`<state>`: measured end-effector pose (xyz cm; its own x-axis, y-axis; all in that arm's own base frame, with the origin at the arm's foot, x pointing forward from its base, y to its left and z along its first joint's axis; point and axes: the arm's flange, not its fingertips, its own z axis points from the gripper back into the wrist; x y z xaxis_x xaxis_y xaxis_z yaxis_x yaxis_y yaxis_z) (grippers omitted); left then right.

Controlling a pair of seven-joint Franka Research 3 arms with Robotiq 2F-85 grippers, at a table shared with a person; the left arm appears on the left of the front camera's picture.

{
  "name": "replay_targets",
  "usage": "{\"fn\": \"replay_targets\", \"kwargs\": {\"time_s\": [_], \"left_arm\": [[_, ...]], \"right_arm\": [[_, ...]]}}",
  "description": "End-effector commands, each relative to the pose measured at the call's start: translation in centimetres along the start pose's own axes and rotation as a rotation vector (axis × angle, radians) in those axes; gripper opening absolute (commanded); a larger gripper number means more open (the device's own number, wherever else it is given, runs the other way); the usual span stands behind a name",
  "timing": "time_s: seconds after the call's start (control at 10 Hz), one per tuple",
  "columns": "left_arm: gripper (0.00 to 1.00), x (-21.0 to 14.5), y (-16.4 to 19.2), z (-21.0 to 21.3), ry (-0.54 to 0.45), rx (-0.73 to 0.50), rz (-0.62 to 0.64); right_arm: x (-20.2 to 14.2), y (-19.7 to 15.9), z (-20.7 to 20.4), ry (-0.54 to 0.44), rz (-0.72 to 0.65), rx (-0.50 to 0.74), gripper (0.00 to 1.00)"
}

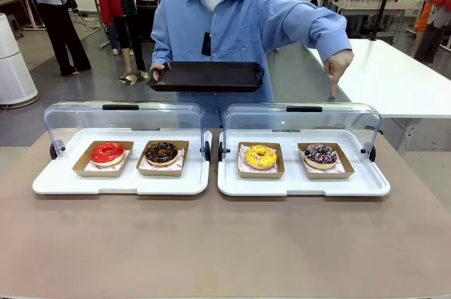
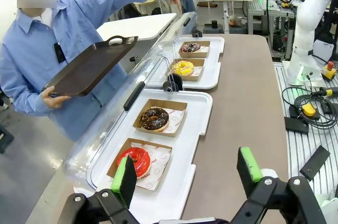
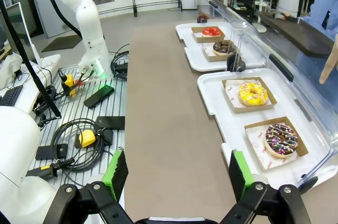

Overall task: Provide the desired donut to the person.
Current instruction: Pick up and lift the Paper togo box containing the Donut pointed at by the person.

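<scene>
Four donuts (image 1: 260,156), person (image 1: 232,24) seemingly pointing at sprinkled donut (image 1: 320,156), wrist views, both jaws released

Bright, even indoor light is falling from overhead, and all 3 views are reading clearly. In the front view the brown surface (image 1: 225,242) is showing flat and matte, with only faint, soft shadows lying under the white trays (image 1: 127,185). The clear lids (image 1: 123,119) are catching pale streaks of glare along their curved tops and are hazing what lies behind them. The trays themselves are running close to overexposed. In both wrist views the wide lens is bending straight lines near the borders, and the left hand (image 2: 187,168) and the right hand (image 3: 177,168), rising from the bottom edge, are looking slightly soft.
</scene>
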<state>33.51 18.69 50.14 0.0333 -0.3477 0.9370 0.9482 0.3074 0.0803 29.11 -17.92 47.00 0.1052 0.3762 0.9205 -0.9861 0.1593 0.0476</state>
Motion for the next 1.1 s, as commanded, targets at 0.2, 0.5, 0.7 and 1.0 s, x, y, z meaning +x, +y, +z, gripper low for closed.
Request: {"fn": "replay_targets", "kwargs": {"time_s": [0.2, 0.5, 0.7, 1.0], "left_arm": [[1.0, 0.0, 0.0, 0.1, -0.012, 0.002, -0.005], [1.0, 0.0, 0.0, 0.1, -0.012, 0.002, -0.005], [1.0, 0.0, 0.0, 0.1, -0.012, 0.002, -0.005], [1.0, 0.0, 0.0, 0.1, -0.012, 0.002, -0.005]], "right_arm": [[0.1, -0.2, 0.1, -0.025, 0.011, -0.004, 1.0], [5.4, -0.7, -3.1, 0.3, -0.021, 0.049, 1.0], [10.6, -0.9, -8.7, 0.586, -0.05, 0.091, 1.0], [14.9, -2.1, -16.9, 0.913, -0.122, 0.113, 1.0]]}}
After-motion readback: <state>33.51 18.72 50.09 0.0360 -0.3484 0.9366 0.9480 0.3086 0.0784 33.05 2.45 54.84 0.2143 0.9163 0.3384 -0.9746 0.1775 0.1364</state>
